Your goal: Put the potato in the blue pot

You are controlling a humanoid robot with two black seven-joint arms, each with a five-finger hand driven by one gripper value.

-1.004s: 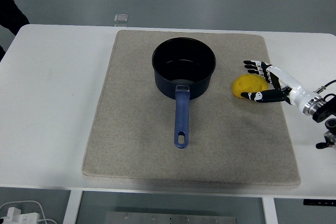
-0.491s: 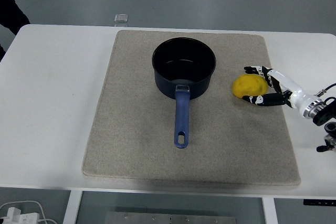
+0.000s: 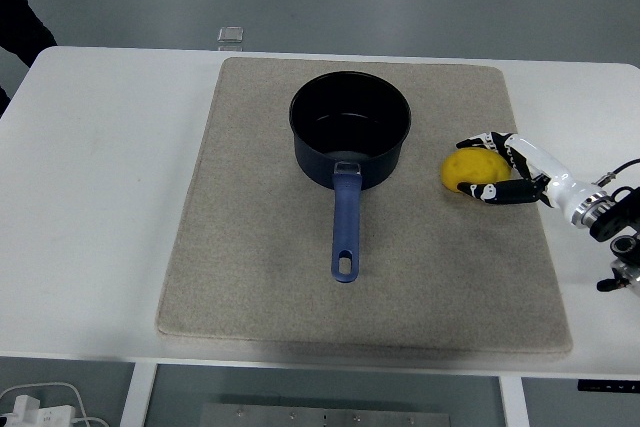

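So since a second ago the right robot hand (image 3: 497, 164) went from fingers splayed beside the potato (image 3: 472, 171) to curled around it, fingers over its top right edge and thumb hooked under the lower side. The potato itself has barely budged, maybe nudged a touch left. It looks like a pinch on the potato, though it's still sitting on the mat, not lifted.

The potato is at the right of centre in the frame, on the beige mat (image 3: 250, 277), just beside the blue pot (image 3: 350, 127) but not touching it. The pot is upright in the upper middle of the frame, dark inside, with its blue handle (image 3: 345, 227) pointing straight down toward the bottom edge.

The mat covers most of the white bench (image 3: 90, 207). There's a small clear thing (image 3: 231, 37) at the far edge of the bench, can't tell what it is. A dark sleeve (image 3: 18, 27) shows in the upper left corner.
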